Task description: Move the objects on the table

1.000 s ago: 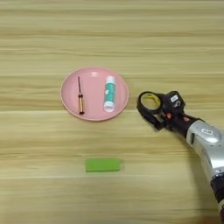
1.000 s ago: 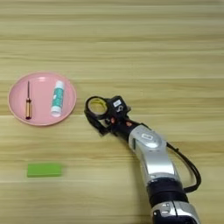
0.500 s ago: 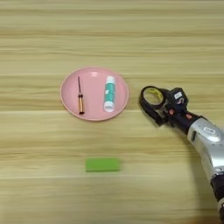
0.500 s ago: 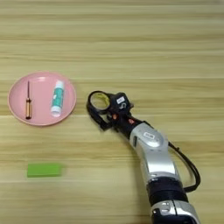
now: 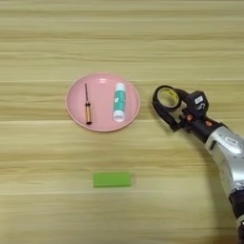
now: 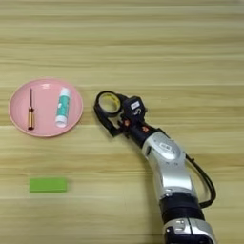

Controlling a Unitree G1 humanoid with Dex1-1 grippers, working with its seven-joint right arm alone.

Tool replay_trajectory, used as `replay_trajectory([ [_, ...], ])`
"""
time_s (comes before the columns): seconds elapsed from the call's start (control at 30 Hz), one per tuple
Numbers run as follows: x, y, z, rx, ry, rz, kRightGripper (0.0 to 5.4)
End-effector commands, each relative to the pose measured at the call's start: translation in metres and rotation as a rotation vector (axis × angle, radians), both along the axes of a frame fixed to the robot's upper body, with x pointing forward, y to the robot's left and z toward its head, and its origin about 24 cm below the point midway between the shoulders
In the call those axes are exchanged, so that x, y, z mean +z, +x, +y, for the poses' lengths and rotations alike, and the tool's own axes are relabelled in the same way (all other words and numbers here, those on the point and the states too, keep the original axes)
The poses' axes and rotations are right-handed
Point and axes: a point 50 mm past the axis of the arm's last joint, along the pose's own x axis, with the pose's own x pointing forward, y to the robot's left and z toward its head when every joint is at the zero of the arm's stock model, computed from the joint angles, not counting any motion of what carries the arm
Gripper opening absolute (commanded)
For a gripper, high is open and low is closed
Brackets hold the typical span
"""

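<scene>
The pink plate (image 5: 102,123) lies left of centre on the table (image 5: 122,43). In it the orange-handled screwdriver (image 5: 87,107) and the white-and-teal tube (image 5: 119,101) lie side by side, pointing away from me. Just right of the plate is the black tape ring (image 5: 167,97) with its yellow inside showing. My right gripper (image 5: 162,101) is shut on the ring, one black finger along its left side and one at its right. I cannot tell whether the ring touches the wood. The green block (image 5: 112,179) lies flat near the front, apart from everything.
My silver forearm (image 6: 167,162) runs from the bottom edge up to the gripper, with a black cable (image 6: 202,171) looping on its right side. Bare wood stretches across the far half of the table and to the right of the arm.
The gripper, with the tape ring in it, has risen a little. Plate, tube, screwdriver and block have stayed put.
</scene>
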Motion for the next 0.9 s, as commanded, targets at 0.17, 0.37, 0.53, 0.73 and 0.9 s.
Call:
replay_trajectory([
  [0.17,0.040,0.014,-0.001,0.000,0.003,-0.196,4.02],
  [0.37,0.046,0.012,0.000,0.007,0.027,-0.247,4.02],
  [0.53,0.048,0.011,0.001,0.014,0.037,-0.270,4.02],
  [0.73,0.053,0.008,0.003,0.041,0.066,-0.316,4.02],
  [0.9,0.057,0.005,0.005,0.062,0.098,-0.351,4.02],
])
